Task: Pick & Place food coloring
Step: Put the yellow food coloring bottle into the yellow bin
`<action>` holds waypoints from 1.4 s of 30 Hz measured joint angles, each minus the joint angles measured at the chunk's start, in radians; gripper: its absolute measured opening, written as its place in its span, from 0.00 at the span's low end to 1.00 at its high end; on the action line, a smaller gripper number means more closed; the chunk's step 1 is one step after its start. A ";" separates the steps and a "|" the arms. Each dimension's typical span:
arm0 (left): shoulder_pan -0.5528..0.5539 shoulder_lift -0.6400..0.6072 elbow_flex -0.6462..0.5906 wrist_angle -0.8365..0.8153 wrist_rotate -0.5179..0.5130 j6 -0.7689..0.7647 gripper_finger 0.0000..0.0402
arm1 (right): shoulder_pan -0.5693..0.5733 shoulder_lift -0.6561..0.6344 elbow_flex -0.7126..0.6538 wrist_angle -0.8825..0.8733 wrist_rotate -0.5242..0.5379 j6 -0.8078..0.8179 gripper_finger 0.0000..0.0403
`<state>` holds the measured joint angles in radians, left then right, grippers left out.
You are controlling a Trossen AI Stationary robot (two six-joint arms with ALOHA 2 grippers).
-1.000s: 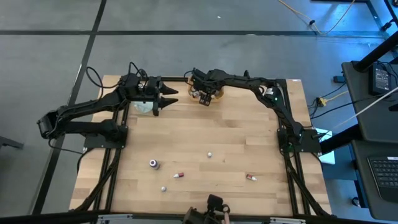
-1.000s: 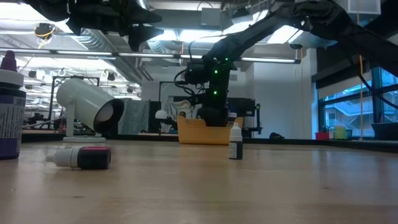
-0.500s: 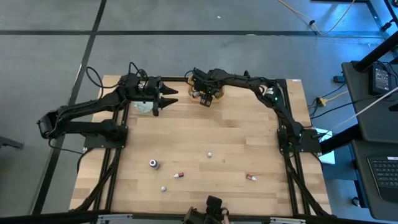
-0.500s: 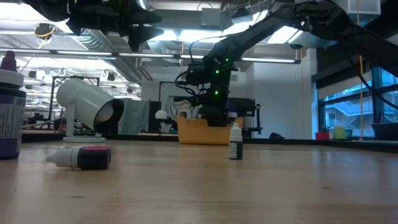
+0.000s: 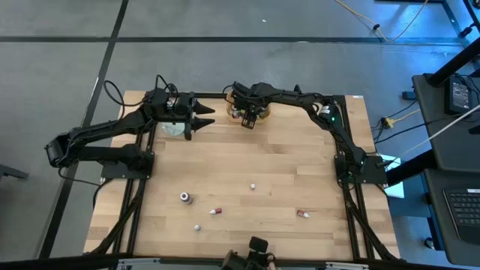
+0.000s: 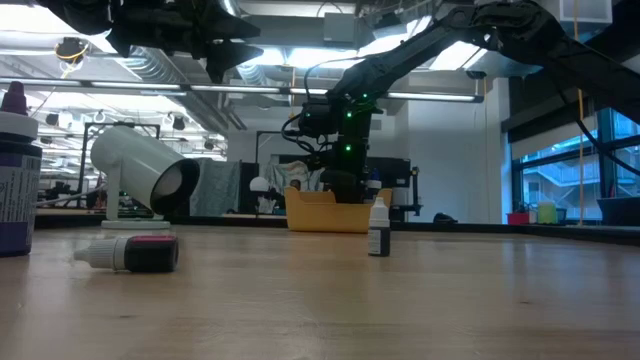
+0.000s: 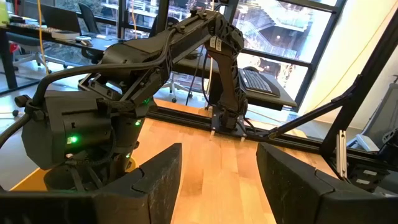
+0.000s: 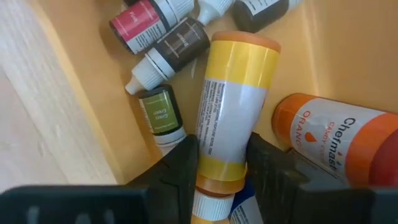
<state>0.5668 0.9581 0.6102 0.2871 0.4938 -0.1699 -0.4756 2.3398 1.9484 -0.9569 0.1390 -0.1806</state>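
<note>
My right gripper point(image 5: 247, 118) reaches down into the orange bin point(image 6: 325, 212) at the table's far edge. Its wrist view shows a yellow food coloring bottle point(image 8: 235, 99) with a white label lying between its two fingers. Several other bottles lie in the bin, among them an orange one point(image 8: 333, 137), a green-labelled one point(image 8: 158, 112) and a pink one point(image 8: 138, 20). Several small food coloring bottles lie scattered on the near half of the table, such as one point(image 5: 185, 197) and another point(image 5: 303, 214). My left gripper point(image 5: 204, 120) hangs open at the far left, holding nothing. My right gripper pinches the yellow bottle by its two long sides point(image 8: 214, 158), close to its cap end, one finger point(image 8: 180, 165) on each side. The fingers come from above, pointing down into the bin, and lie across the bottle. The bottle lies flat among the others.
A large white cylinder point(image 6: 140, 170) stands tilted at the far left, under my left arm. In the low view a tall purple bottle point(image 6: 15, 170) stands near the camera, a dark bottle point(image 6: 130, 252) lies on its side, and a small dropper bottle point(image 6: 378, 228) stands upright at mid-table.
</note>
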 joint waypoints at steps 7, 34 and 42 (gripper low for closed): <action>0.000 0.000 0.000 0.000 0.000 0.000 0.52 | 0.001 0.000 0.000 -0.002 0.000 0.000 0.28; 0.000 0.000 0.000 0.000 0.001 0.000 0.51 | 0.008 0.000 0.367 -0.187 -0.154 0.047 0.28; -0.019 0.000 0.000 0.000 -0.001 0.000 0.51 | 0.053 -0.073 0.377 -0.311 -0.346 0.072 0.28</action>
<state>0.5483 0.9581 0.6098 0.2874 0.4931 -0.1703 -0.4222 2.2667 2.3251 -1.2680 -0.2070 -0.1087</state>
